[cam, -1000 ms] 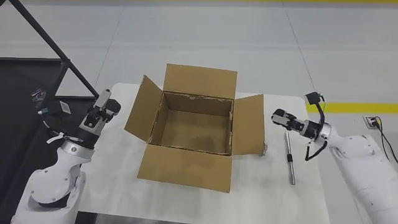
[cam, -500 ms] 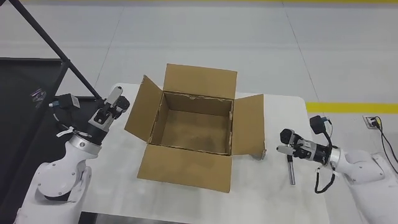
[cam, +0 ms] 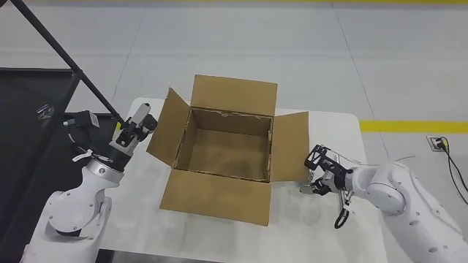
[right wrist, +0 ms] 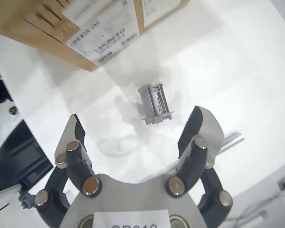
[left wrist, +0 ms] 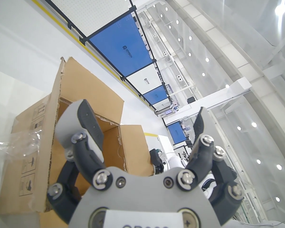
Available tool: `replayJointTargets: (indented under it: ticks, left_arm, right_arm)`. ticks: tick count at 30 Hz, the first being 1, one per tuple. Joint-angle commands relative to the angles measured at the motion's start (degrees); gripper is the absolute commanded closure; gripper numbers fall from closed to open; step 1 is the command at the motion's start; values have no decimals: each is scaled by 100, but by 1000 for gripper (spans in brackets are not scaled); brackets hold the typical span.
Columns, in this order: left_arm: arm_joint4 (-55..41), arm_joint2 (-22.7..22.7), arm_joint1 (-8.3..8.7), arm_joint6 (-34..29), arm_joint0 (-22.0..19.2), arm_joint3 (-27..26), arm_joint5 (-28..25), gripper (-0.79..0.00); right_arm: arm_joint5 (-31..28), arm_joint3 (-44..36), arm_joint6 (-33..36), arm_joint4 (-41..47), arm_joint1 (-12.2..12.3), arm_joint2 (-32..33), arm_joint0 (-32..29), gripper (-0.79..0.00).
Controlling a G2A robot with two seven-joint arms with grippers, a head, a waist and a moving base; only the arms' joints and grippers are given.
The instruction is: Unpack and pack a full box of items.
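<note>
An open cardboard box (cam: 225, 150) stands in the middle of the white table (cam: 333, 128), all flaps spread and its inside bare. A small grey ribbed plastic part (right wrist: 155, 104) lies on the table just off the corner of the box's right flap (right wrist: 85, 12); the same grey part (cam: 306, 185) shows from above. My right gripper (right wrist: 136, 122) hovers open right behind it, one finger to each side, not touching; the right gripper (cam: 319, 169) sits beside the right flap. My left gripper (cam: 139, 128) is open, pointing up at the left flap (left wrist: 38, 148), with nothing in it (left wrist: 142, 110).
A metal rod (right wrist: 232, 138) lies on the table under my right wrist. A scrap of clear tape (left wrist: 14, 141) hangs off the left flap. The table's right edge and a yellow floor line (cam: 424, 126) are behind the right arm. A black frame (cam: 44, 36) stands at the left.
My right arm has swung in from the table's right side, over the rod, to the right flap's corner by the grey part. My left gripper has crept closer to the left flap.
</note>
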Motion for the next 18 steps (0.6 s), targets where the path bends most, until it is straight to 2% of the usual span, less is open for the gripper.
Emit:
replayJointTargets:
  ticks: [1,5,11,18]
  left_arm:
    - [-3,-9,-4,26,10,9,-10,-785]
    - [-36,-42,-10,74,64,30,-37,-785]
    - [-39,-81,-18,120,118,6,-36,-785]
    - [-4,-65,-28,134,120,-38,-7,-785]
  right_arm:
    - [110,18,81,-235,-40,-196,117,-785]
    - [330,171,-194,-392,-100,-331,251,-785]
    - [352,302,-840,-345,-69,-59,117,-785]
    - [-9,162,-1316,-507,38,319,-237,-785]
